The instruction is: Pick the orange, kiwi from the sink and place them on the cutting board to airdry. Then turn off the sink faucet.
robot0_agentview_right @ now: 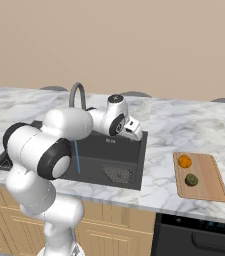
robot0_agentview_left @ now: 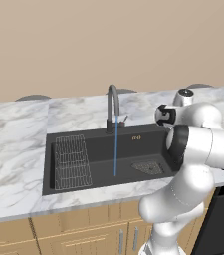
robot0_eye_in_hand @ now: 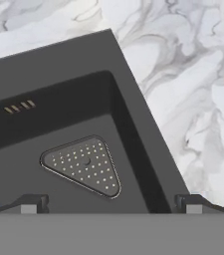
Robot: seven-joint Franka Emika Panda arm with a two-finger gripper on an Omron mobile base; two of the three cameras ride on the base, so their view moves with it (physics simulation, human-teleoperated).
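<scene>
Your gripper (robot0_eye_in_hand: 111,204) hangs over the right end of the sink (robot0_agentview_right: 129,155), fingers spread wide with nothing between them, looking down at the mesh drain plate (robot0_eye_in_hand: 83,164) on the basin floor. Both fruits sit well off to its right on the cutting board (robot0_agentview_right: 209,182), out on the marble desk (robot0_agentview_right: 184,125): the orange (robot0_agentview_right: 185,161) toward the far end, the kiwi (robot0_agentview_right: 191,180) just beside it toward the near edge, the two apart from each other. The sink faucet (robot0_agentview_left: 113,107) stands at the back rim to the gripper's left, its thin blue water stream (robot0_agentview_left: 115,149) falling into the basin beside the wire grid rack (robot0_agentview_left: 71,162).
</scene>
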